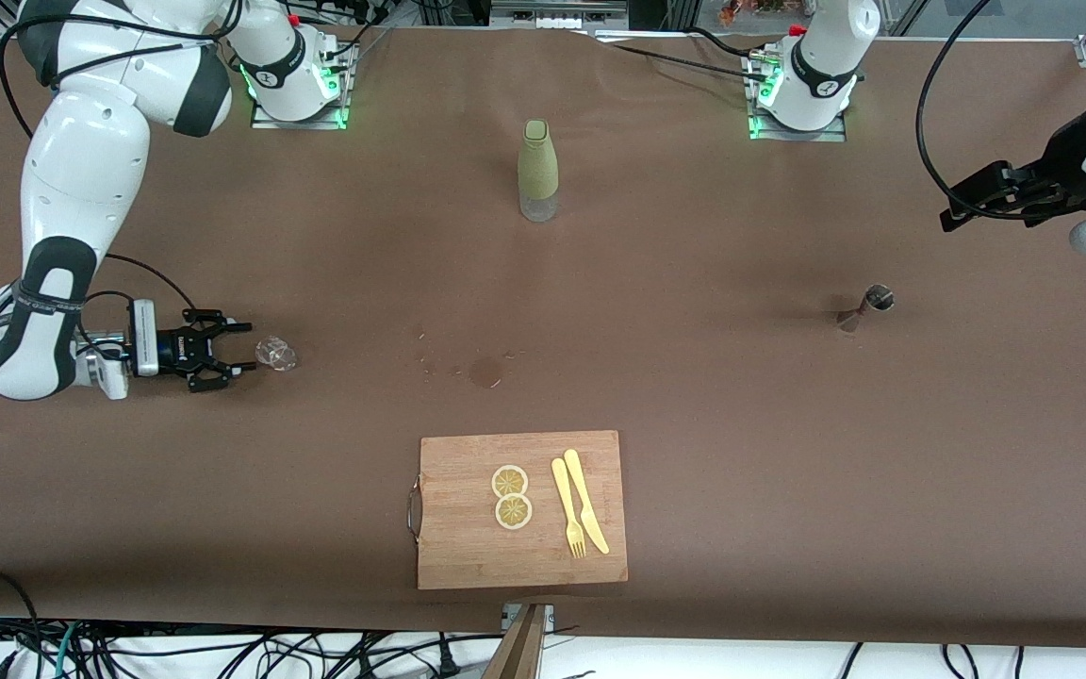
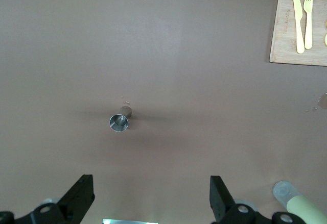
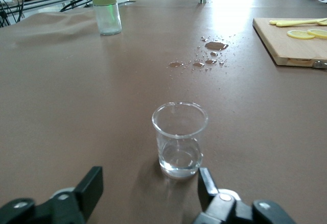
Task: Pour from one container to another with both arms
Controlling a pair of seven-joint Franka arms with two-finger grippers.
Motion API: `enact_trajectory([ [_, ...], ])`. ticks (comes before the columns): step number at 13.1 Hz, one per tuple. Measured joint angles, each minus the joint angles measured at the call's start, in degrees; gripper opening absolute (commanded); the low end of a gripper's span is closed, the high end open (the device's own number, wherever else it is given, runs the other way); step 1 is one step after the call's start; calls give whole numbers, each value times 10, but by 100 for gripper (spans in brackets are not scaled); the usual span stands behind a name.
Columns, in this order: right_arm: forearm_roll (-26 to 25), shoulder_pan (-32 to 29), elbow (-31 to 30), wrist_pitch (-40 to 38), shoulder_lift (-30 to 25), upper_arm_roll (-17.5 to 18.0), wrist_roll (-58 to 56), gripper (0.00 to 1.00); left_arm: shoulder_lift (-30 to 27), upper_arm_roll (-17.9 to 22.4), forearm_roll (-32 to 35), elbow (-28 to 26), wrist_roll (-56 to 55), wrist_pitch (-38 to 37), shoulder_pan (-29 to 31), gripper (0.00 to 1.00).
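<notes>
Standing upright on counter [image 1: 788,453]: glass [image 3: 180,138], light, rigid, slippery, fragile; grip mid-wall. Right pincer [image 1: 239,354] open beside it; left pincer [image 2: 150,196] open above jigger [image 2: 119,122].

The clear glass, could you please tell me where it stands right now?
The clear glass stands upright on the table toward the right arm's end, just in front of the open right end effector.

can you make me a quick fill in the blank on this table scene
1. The right gripper has its jaws open beside a clear ____ standing on the table.
2. The fork and knife lie on the wooden ____.
3. Beside them lie two slices of ____.
4. The left gripper is over a small metal ____.

Missing words: glass; board; lemon; cup
</notes>
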Motion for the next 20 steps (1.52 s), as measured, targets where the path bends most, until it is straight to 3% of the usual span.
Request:
enact_trajectory([
  [3, -34, 1, 13, 19, -34, -11, 5, 100, 0, 0, 0, 0, 0, 0, 0, 100],
  [5, -130, 6, 17, 81, -106, -2, 42, 100, 0, 0, 0, 0, 0, 0, 0, 100],
  [7, -255, 10, 13, 120, -211, 31, 157, 100, 0, 0, 0, 0, 0, 0, 0, 100],
  [9, -349, 14, 3, 132, -310, 71, 293, 100, 0, 0, 0, 0, 0, 0, 0, 100],
  [16, -552, 17, -18, 136, -506, 181, 741, 100, 0, -1, 0, 0, 0, 0, -1, 100],
  [20, -642, 17, -26, 127, -605, 238, 973, 100, 2, -1, 0, 0, 0, 0, -2, 100],
])
